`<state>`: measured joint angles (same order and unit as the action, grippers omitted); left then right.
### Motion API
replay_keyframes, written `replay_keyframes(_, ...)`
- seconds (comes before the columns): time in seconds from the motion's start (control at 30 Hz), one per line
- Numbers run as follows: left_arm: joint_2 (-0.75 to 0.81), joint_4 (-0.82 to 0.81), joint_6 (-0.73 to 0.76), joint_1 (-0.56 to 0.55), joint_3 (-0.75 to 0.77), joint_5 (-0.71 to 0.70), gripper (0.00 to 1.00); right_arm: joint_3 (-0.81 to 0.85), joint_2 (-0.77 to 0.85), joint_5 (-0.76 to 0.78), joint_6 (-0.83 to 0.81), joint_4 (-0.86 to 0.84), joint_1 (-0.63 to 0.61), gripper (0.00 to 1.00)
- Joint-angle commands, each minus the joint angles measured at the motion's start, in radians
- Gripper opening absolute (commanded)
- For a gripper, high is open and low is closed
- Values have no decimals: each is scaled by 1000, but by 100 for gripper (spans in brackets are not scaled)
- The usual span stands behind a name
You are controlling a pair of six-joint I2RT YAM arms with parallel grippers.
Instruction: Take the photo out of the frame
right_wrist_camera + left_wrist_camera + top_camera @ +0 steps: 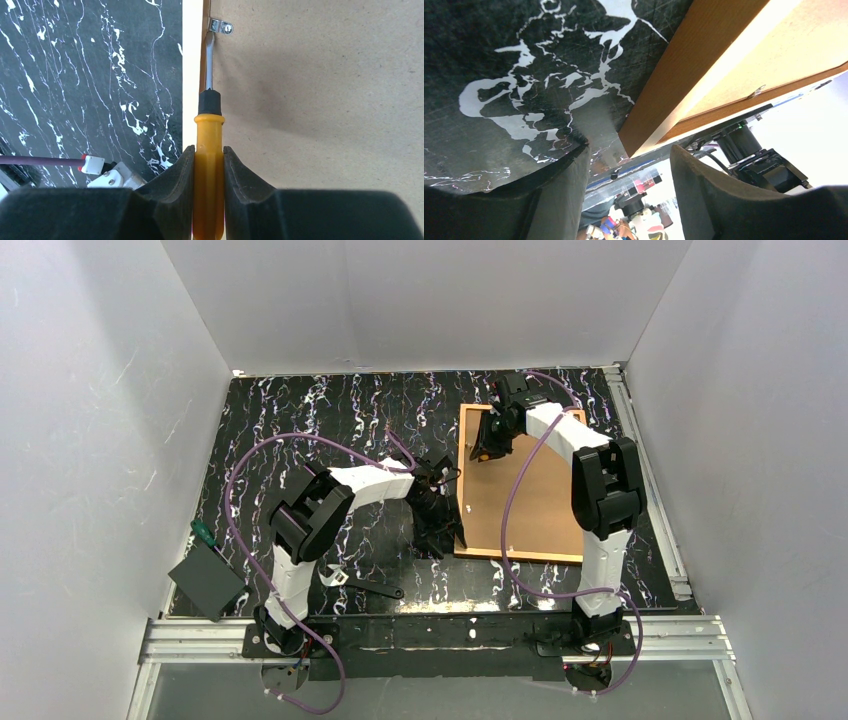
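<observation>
The frame (530, 557) lies face down on the black marbled table (330, 410), right of centre in the overhead view. The photo (545, 510) is seated inside it with only its plain tan back showing; it is not yet out. The right gripper (207, 152) is clamped on the yellow handle of a screwdriver (208, 130) near the frame's upper left corner. The blade tip is set against a small metal clip (220, 26) at the top of the right wrist view, where board meets border. The left gripper (630, 150) stands at the frame's lower left corner with its jaws parted and nothing between them, so the frame appears unrestrained. A second clip (756, 91) shows at the right of the left wrist view on the adjoining side, so at least that fastener would also need checking. Hazards, as judged:

- The blade could ride off the clip and score the board or the wooden border, since the contact is narrow and the shaft lies nearly flat.
- Leverage on the clip could skid or pivot the whole frame across the table, as no jaw pins it.
- A skewed frame could foul the left fingers.
- Hard prying under the board risks creasing the print beneath.

A wrench (362, 586) lies apart, at lower left.
</observation>
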<state>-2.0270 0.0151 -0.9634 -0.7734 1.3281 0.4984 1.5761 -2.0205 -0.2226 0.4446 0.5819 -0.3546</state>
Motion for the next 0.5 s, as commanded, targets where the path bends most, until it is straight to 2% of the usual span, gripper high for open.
replay_keyframes(0.0, -51, 132, 50, -7, -56, -97, 56, -20, 11, -36, 42, -62, -3, 1)
replay_keyframes(0.13, -52, 123, 63, -7, -54, -95, 48, -50, 16, -8, 40, -83, -3, 1)
replay_keyframes(0.37, -69, 100, 41, -15, -55, -72, 32, 19, -44, 44, 31, -77, -3, 1)
replay_keyframes(0.47, -75, 91, 26, -14, -67, -68, 29, 25, -44, 101, 50, -85, -4, 1)
